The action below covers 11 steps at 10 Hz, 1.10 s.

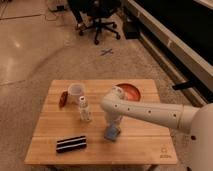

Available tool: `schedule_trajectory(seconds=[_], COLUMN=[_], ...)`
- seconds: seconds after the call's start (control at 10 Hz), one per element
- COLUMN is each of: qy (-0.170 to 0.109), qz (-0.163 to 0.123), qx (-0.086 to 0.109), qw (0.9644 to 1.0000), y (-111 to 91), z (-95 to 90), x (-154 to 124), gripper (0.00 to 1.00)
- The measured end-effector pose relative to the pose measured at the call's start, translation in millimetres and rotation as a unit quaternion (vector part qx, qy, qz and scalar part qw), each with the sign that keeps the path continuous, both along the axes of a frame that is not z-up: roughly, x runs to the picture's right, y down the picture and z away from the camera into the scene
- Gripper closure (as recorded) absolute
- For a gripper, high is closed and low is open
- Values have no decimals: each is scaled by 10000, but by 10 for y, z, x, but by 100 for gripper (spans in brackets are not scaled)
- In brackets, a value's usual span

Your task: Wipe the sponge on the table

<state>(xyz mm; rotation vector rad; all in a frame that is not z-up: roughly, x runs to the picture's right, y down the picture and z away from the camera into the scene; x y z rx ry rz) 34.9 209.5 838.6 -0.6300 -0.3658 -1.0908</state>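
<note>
The sponge [111, 133] is a small light-blue pad lying flat on the table [140, 145], a light wooden plank top, near its front middle. My gripper [113, 126] points down from the white arm and sits right on top of the sponge's far edge, pressing it against the wood. The arm reaches in from the right side of the view and hides part of the sponge.
A clear bottle [84, 110] stands just left of the gripper. A white cup [75, 91] and a red item [63, 98] sit at the back left, an orange bowl [131, 90] at the back. A black block with white stripes [71, 144] lies front left. An office chair [100, 20] stands on the floor beyond.
</note>
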Motion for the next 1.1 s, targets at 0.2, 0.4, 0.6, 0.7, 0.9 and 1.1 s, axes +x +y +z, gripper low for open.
schedule_trajectory(seconds=[0.2, 0.4, 0.6, 0.7, 0.9, 1.1], qy=[-168, -315, -466, -512, -560, -516], qz=[-73, -138, -201, -223, -249, -240], qx=[9, 63, 169, 217, 327, 446], qw=[9998, 9994, 9986, 9982, 9976, 9974], y=[-27, -110, -252, -314, -454, -624], z=[53, 115, 182, 209, 291, 414], x=[-188, -362, -534, -591, -674, -703], gripper=[100, 100, 100, 100, 100, 100])
